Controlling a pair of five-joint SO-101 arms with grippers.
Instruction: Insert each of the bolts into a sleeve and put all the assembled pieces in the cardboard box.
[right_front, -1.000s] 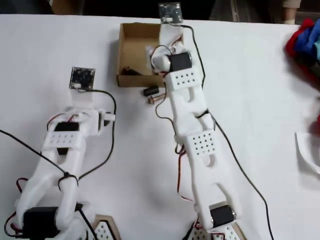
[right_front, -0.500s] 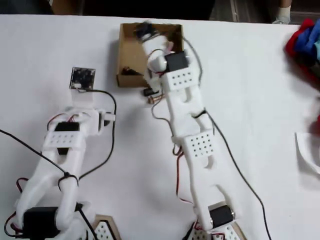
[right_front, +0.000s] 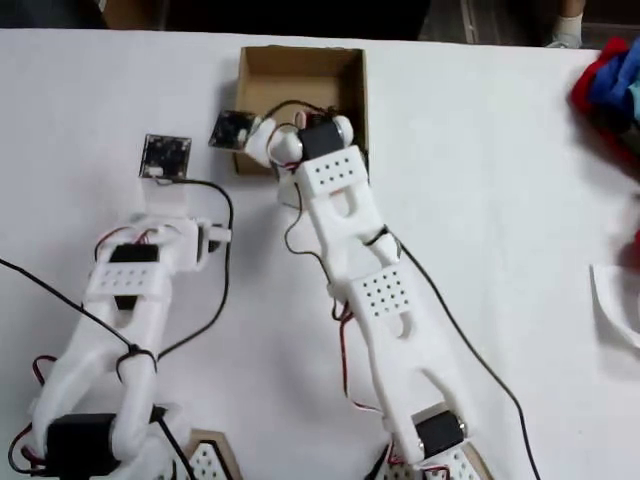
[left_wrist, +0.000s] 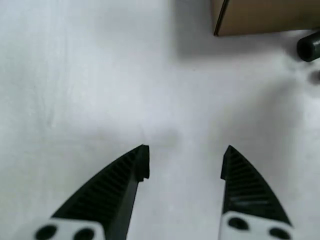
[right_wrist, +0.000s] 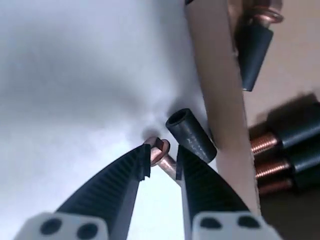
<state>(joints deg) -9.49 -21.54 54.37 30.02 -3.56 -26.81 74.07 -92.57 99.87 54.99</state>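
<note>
The cardboard box (right_front: 250, 100) stands at the table's far middle. My right gripper (right_wrist: 164, 159) is low over the table just outside the box wall (right_wrist: 215, 75). It is open by a narrow gap and straddles a copper bolt (right_wrist: 159, 149) that lies on the table. A black sleeve (right_wrist: 192, 135) lies beside the bolt, against the wall. Inside the box are assembled pieces (right_wrist: 287, 145) and one more (right_wrist: 255, 45). My left gripper (left_wrist: 186, 157) is wide open over bare table, with nothing between its fingers. The box corner (left_wrist: 265, 17) and the sleeve (left_wrist: 310, 45) lie beyond it.
The left arm (right_front: 130, 275) stands at the near left, the right arm (right_front: 385, 290) stretches up the middle with loose cables beside it. Coloured cloth (right_front: 610, 80) and a white object (right_front: 615, 300) lie at the right edge.
The right arm's wrist has swung from over the box's far side to the left and nearer, down to the box's front wall. The left arm has kept still.
</note>
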